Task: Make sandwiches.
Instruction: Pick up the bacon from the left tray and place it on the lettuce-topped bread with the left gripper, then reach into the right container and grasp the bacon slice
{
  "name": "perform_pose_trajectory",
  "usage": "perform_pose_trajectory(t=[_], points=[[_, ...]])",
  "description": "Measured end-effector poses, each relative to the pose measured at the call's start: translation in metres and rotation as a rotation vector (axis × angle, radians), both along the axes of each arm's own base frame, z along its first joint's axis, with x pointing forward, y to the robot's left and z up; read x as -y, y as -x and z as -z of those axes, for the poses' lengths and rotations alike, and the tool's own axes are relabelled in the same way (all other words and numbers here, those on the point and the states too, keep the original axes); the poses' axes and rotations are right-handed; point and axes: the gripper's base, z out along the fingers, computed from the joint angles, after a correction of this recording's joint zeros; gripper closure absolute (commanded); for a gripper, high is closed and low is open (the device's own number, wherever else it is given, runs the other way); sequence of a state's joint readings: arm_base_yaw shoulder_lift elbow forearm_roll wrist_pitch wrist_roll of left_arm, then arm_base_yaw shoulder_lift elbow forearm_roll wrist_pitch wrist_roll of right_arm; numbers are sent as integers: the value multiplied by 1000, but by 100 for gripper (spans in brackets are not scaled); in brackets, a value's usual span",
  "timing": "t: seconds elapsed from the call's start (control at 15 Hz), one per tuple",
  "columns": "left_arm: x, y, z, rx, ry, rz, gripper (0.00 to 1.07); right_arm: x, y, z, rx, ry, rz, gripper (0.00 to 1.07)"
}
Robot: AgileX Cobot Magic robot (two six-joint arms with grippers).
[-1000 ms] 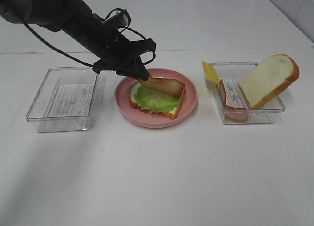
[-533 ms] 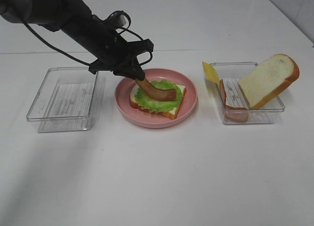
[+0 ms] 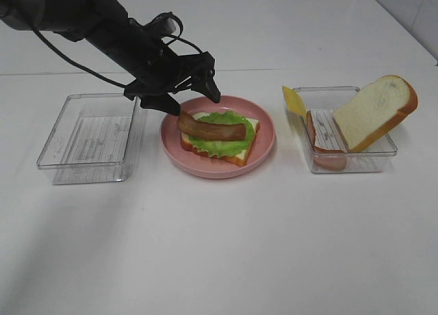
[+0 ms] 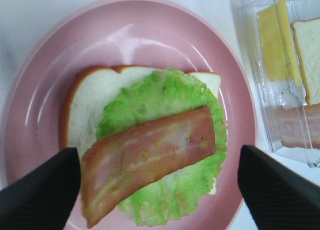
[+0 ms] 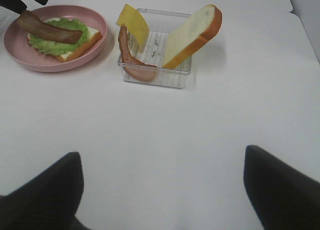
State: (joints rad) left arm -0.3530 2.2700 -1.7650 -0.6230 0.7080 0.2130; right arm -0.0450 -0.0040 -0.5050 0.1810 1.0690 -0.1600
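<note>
**Left wrist view: bacon is down, the remaining pieces lie ahead of the right jaws**

One bacon strip (image 4: pixel 150 157) lies flat on the lettuce (image 4: pixel 150 97), directly below and between the left jaws, which stand spread wide and grasp nothing. Its long axis runs roughly from one finger toward the other, slightly skewed. The lettuce rests on a bread slice (image 4: pixel 90 105) on the pink plate (image 4: pixel 125 35). The cheese slice (image 5: pixel 134 20), second bacon strip (image 5: pixel 131 60) and second bread slice (image 5: pixel 192 35) lean in the clear tray (image 5: pixel 150 77), off to one side of the left jaws, beyond the plate's rim. That tray sits ahead of the right jaws, which are also spread and empty over bare desk (image 5: pixel 175 130). The right arm looks better placed to fetch the next piece.
</note>
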Motion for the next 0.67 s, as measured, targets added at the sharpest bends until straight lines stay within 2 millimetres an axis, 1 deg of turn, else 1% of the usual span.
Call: perform_pose_trajectory(t=[0.07,0.13,0.2,0.27,0.33,0.4,0.47,0.53,0.6,0.67], points=[[-1,-1,-7,31,-17,11,24,0,0,0,0,0,0,31],[-4,-1,-19,76,-44,23,24,0,0,0,0,0,0,31],[-4,-1,-19,76,-44,23,24,0,0,0,0,0,0,31],[-7,0,-31,122,-82,42,24,0,0,0,0,0,0,31],[-14,4,-57,202,-163,83,24,0,0,0,0,0,0,31],[-14,4,-57,202,-163,83,24,0,0,0,0,0,0,31],[-25,15,-86,229,-254,110,24,0,0,0,0,0,0,31],[-25,15,-86,229,-254,110,24,0,0,0,0,0,0,31],[-37,30,-115,219,-331,95,24,0,0,0,0,0,0,31],[-44,39,-129,209,-366,83,24,0,0,0,0,0,0,31]])
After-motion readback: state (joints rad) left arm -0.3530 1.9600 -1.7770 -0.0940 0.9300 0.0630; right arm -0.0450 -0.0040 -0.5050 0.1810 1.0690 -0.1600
